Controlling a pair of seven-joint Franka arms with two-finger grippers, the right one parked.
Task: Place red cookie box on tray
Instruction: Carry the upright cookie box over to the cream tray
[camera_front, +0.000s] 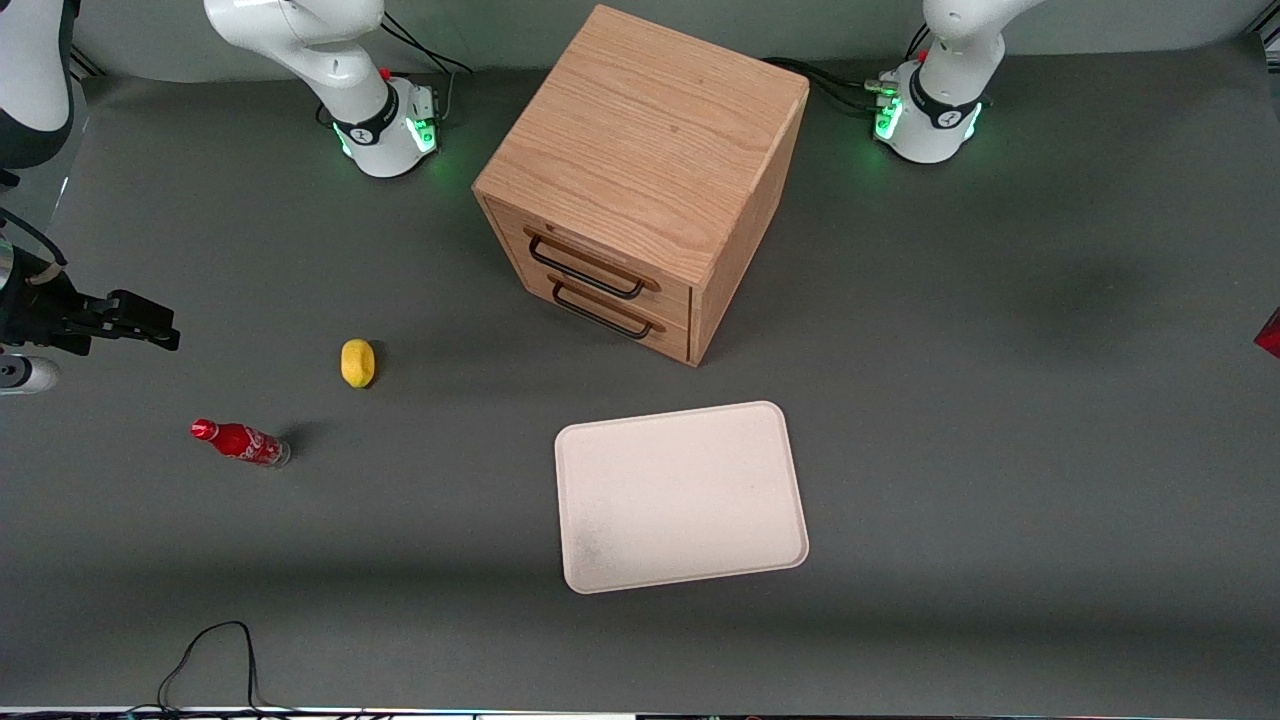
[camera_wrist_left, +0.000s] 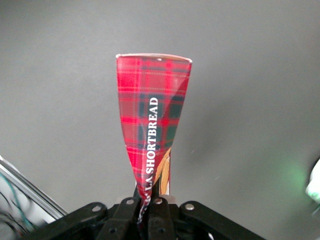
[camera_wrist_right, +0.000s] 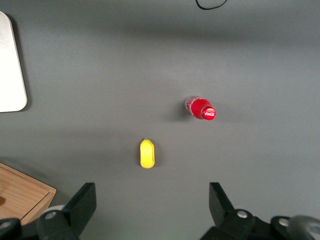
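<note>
- Red tartan cardboard cookie box (camera_wrist_left: 152, 125), lettered "SHORTBREAD" in white, is clamped at one end in the black two-finger hand (camera_wrist_left: 152, 207) and held up above the grey tabletop (camera_front: 1000, 400), toward the working arm's end.
- Off-white rectangular tray (camera_front: 680, 495) lies on the tabletop, nearer the front camera than the wooden two-drawer cabinet (camera_front: 645, 170).
- Small red soda bottle (camera_front: 240, 442) lies near a yellow lemon (camera_front: 357, 362).

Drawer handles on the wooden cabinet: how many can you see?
2: the upper handle and the lower handle, one above the other on the cabinet front, farther from the camera than the tray. The pincer holds the cookie box.
</note>
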